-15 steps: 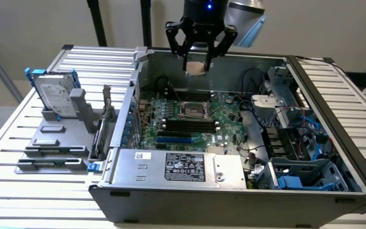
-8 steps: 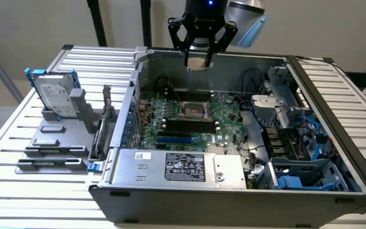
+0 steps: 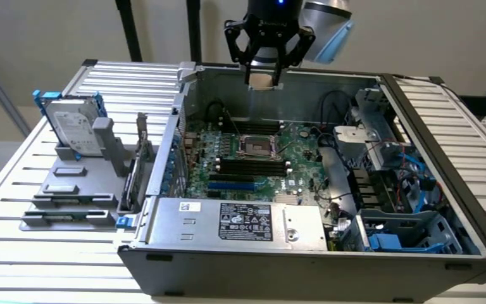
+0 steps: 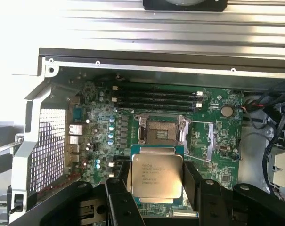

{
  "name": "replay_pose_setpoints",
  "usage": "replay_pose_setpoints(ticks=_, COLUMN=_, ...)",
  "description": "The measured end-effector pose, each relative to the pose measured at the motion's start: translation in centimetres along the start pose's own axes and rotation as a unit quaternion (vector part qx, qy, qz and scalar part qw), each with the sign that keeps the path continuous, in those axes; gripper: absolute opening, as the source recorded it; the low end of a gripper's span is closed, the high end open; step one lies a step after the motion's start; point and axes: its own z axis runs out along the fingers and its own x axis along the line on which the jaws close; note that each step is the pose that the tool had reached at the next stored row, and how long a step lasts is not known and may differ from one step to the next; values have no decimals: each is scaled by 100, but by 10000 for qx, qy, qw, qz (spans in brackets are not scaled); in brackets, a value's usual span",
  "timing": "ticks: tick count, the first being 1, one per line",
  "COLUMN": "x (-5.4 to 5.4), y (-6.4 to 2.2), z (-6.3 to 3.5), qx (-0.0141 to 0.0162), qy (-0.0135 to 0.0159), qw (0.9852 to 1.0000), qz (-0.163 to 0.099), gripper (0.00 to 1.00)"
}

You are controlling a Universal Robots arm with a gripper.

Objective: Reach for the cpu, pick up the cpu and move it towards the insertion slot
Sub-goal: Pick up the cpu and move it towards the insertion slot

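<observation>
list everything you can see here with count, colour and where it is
square silvery-white metal cpu chip: one, silver with a darker rim, held between the gripper fingers above the motherboard
square cpu insertion slot with shiny metal frame: one, silver frame and dark centre, mid motherboard, no chip in it
green motherboard: one, green, on the floor of the case
long black memory slots: several, black, beside the slot
open grey metal computer case: one, grey, on the slatted table
slatted metal table: one, silver, under everything
upright silver hard drive with blue brackets: one, at the exterior view's left, outside the case
black gripper: one, black, over the rear of the case, shut on the cpu
</observation>
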Motion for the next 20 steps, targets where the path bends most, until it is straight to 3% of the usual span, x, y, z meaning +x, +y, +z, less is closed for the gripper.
replay_pose_setpoints(ticks=5, x=-46, y=3, z=-1, qx=51, qy=3, qw=9999, qz=109, gripper=54)
replay_pose_setpoints(ticks=11, x=-66, y=48, z=2, qx=88, qy=2, qw=9998, qz=194, gripper=54)
replay_pose_setpoints(ticks=16, x=-82, y=145, z=9, qx=104, qy=1, qw=9997, qz=205, gripper=54)
replay_pose_setpoints(ticks=20, x=-82, y=146, z=9, qx=104, qy=1, qw=9997, qz=204, gripper=54)
